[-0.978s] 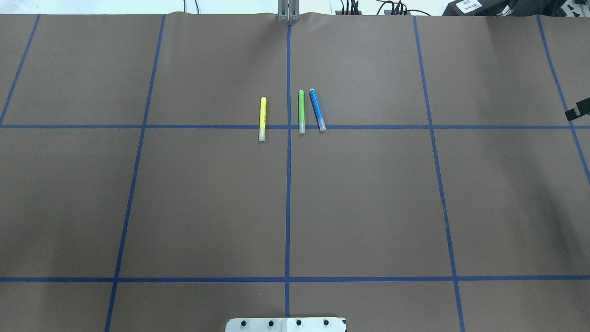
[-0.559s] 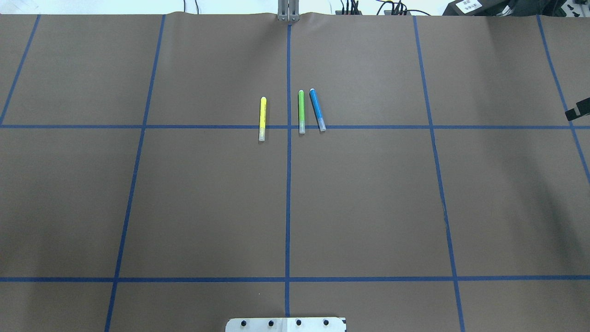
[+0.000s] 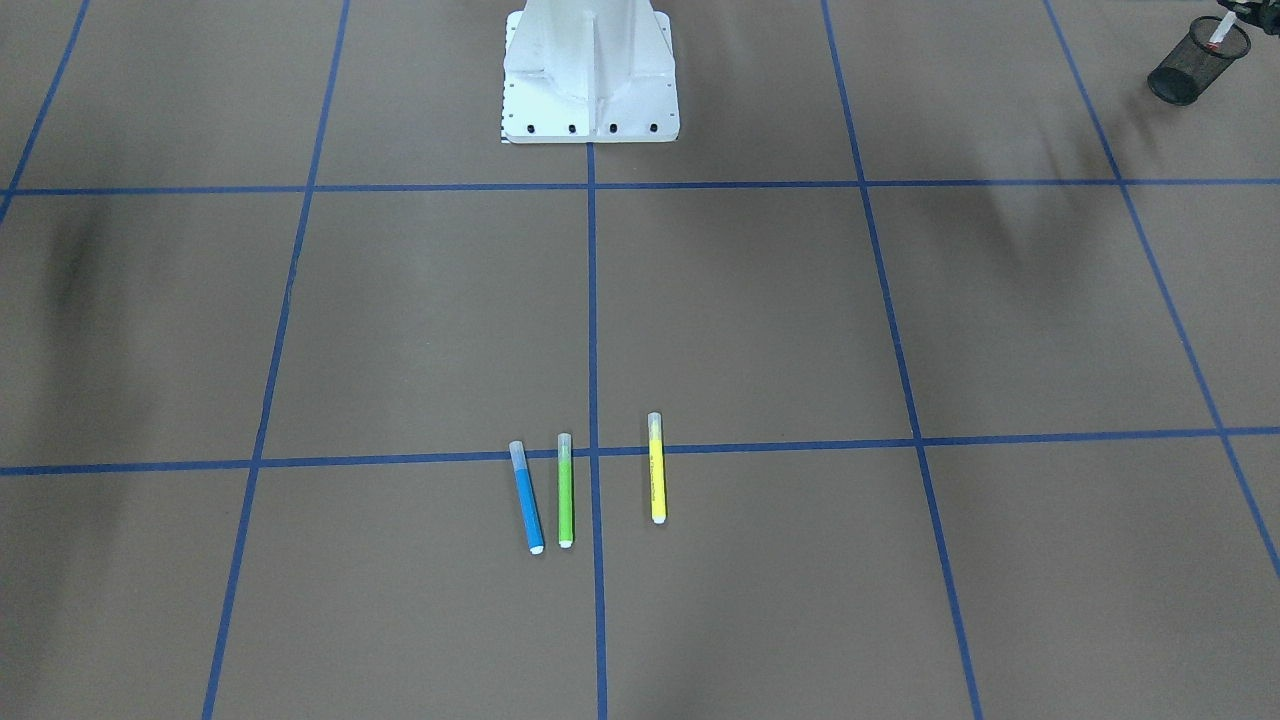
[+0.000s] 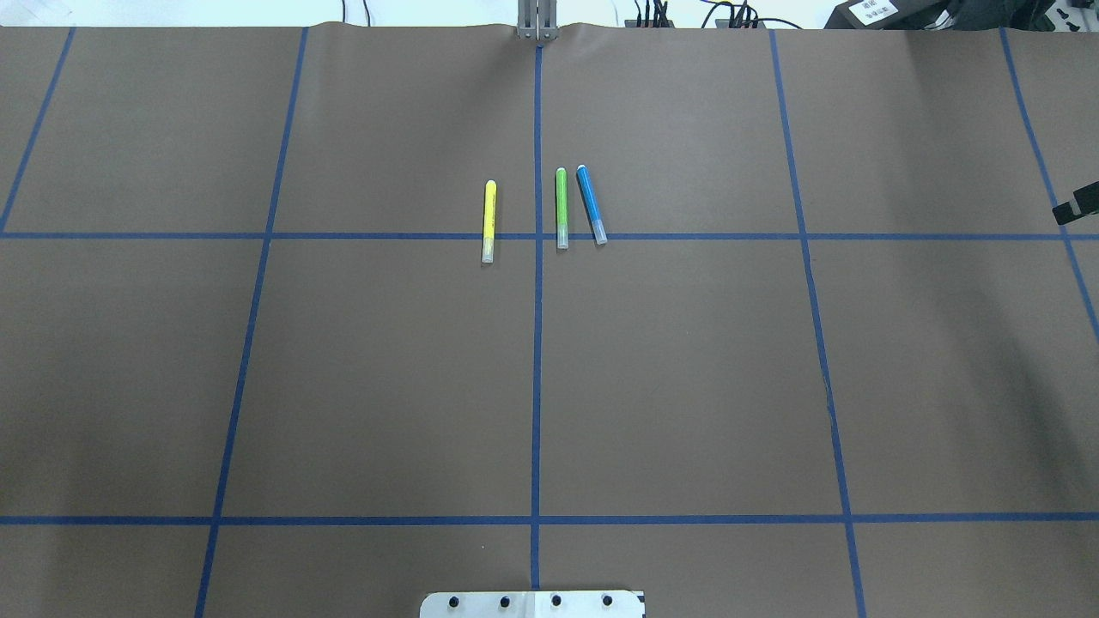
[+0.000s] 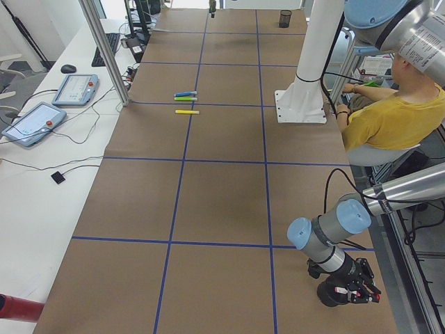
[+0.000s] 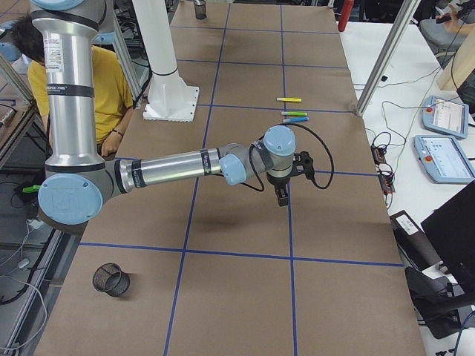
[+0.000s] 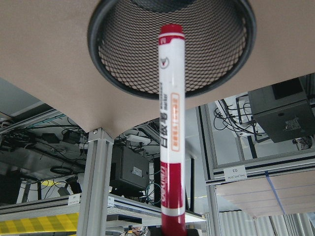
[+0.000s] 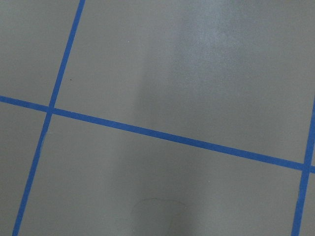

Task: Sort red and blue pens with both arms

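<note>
Overhead exterior: matte brown paper (image 4: pixel 386 369) over the whole worktop (image 4: pixel 944 386), cut into large squares by blue tape lines (image 4: pixel 537 386), with the bolted base of the white pedestal (image 4: pixel 532 603) at the near edge. Past the paper's far edge from the pedestal, cables (image 4: pixel 730 13), aluminium posts (image 5: pixel 104 49) and teach tablets (image 5: pixel 75 89). Behind the pedestal, a seated person (image 5: pixel 382 118) in a yellow shirt.

Wide bare squares on every side of the pedestal. Straight out from it, three slim round markers side by side. Furthest to the pedestal's right, the blue pen (image 4: pixel 590 204), grey-capped and slightly slanted. Just beside it, not touching, the green marker (image 4: pixel 561 209). On the pedestal's left half, the yellow marker (image 4: pixel 488 221).

Far out to the pedestal's left, near the worktop's end, a black round-rimmed wire-mesh cup (image 7: pixel 123 59). Clamped on the red pen (image 7: pixel 171 132), the left end effector (image 5: pixel 350 295); glossy white barrel, red cap pointing at the cup's mouth. Out to the pedestal's right, over bare paper, the right end effector (image 6: pixel 282 199), hanging apart from the blue pen; cannot tell whether apart or together. Farther right, a second mesh cup (image 6: pixel 111 280).
</note>
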`<state>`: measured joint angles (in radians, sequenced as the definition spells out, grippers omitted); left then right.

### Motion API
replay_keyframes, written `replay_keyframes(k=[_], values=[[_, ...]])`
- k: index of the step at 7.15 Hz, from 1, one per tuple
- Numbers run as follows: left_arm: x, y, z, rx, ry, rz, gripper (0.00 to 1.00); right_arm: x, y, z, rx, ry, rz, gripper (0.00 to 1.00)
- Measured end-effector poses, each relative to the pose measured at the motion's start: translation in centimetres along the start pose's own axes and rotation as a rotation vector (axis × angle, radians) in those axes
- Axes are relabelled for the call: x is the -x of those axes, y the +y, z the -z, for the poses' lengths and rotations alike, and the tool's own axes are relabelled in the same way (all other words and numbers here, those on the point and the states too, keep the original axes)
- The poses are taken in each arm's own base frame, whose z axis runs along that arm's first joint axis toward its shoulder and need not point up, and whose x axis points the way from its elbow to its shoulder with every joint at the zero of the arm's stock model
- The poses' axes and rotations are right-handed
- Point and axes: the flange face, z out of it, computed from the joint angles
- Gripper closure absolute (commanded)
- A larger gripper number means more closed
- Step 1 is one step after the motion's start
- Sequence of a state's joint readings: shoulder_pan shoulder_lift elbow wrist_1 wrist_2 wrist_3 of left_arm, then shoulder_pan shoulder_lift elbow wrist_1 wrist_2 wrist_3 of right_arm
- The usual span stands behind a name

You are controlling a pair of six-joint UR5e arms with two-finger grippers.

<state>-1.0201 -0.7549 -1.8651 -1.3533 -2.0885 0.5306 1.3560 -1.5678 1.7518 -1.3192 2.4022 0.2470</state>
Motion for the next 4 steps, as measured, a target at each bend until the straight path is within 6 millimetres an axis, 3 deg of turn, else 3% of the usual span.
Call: replay_keyframes(k=[4], values=[[-0.29, -0.89, 0.96, -0.028, 0.005, -0.043, 0.00, -0.07, 0.10, -0.04, 0.001, 0.000, -0.002, 0.01]])
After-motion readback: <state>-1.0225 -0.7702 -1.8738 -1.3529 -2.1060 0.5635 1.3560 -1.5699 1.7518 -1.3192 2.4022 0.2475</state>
